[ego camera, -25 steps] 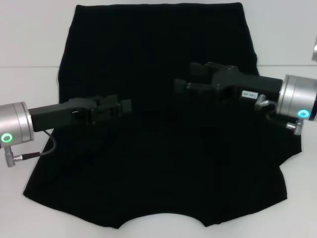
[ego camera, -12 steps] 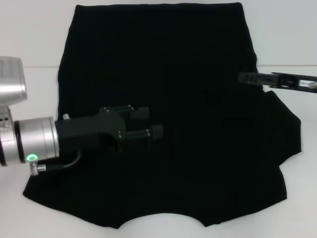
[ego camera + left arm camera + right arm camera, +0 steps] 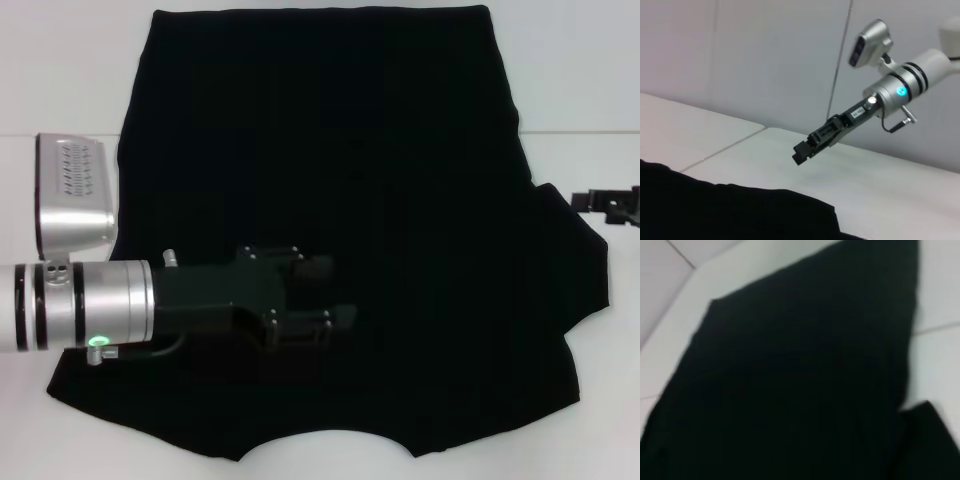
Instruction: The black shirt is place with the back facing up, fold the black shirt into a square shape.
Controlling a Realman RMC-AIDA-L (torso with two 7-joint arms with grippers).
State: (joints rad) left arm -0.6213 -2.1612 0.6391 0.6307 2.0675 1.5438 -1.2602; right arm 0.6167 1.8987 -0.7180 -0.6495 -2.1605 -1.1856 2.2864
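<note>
The shirt (image 3: 330, 180) lies flat on the white desk (image 3: 60, 80), covering most of it, with its curved neckline at the near edge and its straight hem at the far side. The left claw (image 3: 335, 295) hangs over the shirt's near left part, its arm reaching in level from the left, silver wrist over the shirt's left edge and black fingers (image 3: 312, 267) pointing right; the two fingers stand apart with nothing between them. The right claw (image 3: 592, 202) is off the shirt, just beside its right sleeve, at the right border of the head view. In the left wrist view the right claw (image 3: 802, 152) slants down above the bare desk; whether it is apart or together, I cannot tell
</note>
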